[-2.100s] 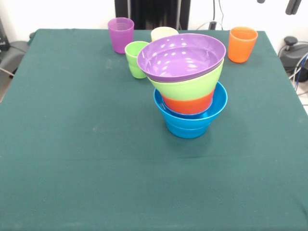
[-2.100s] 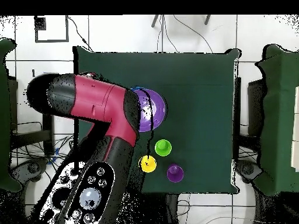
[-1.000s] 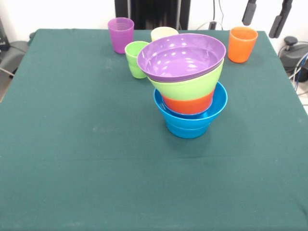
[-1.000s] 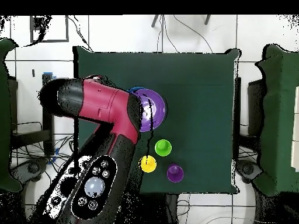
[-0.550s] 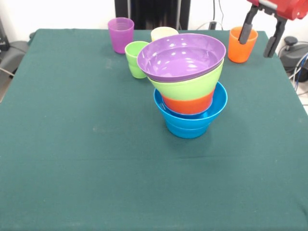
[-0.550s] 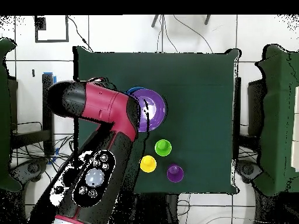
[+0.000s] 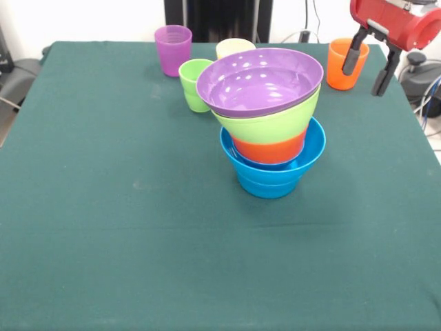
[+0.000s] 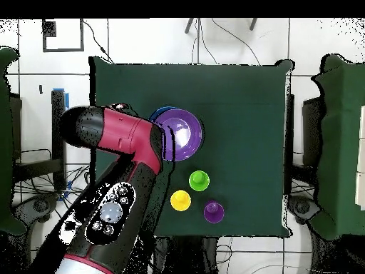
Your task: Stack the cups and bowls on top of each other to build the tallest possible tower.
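A dark green cloth (image 7: 138, 227) covers the table (image 8: 235, 93), spreading below and away from the jaws. Just behind the jaws lie blue and white cables (image 7: 424, 93) on a pale floor. Well away from them, at the table's far edge, stands a dark upright panel (image 7: 217, 19).

Tower (image 7: 269, 123): glossy, smooth plastic bowls; the purple bowl (image 7: 260, 80) on top carries bright highlights. Cups behind the tower, e.g. the orange cup (image 7: 346, 63): smooth plastic with a duller sheen. Table (image 7: 124, 207): matt green cloth. Arm (image 8: 117, 133): smooth red and black shell.
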